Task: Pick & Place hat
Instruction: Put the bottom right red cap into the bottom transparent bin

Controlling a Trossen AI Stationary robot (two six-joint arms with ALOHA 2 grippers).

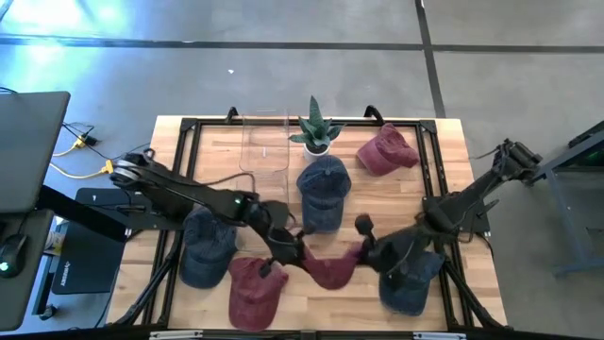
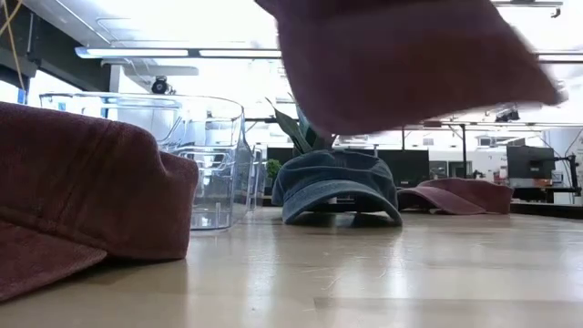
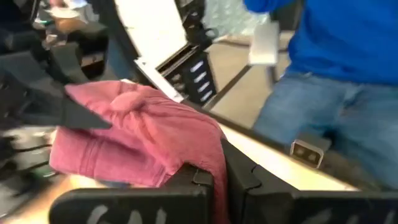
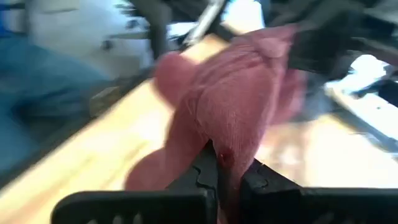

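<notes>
Pinched between both shut hands, left hand and right hand, hangs red hat above front of desk. Soft, light, floppy cloth; sags, so best gripped at stiff brim.

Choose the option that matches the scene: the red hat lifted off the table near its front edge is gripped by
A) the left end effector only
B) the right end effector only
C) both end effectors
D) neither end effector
C: both wrist views show closed fingers pinching red fabric, so the left end effector and the right end effector both grip the red hat.
</notes>
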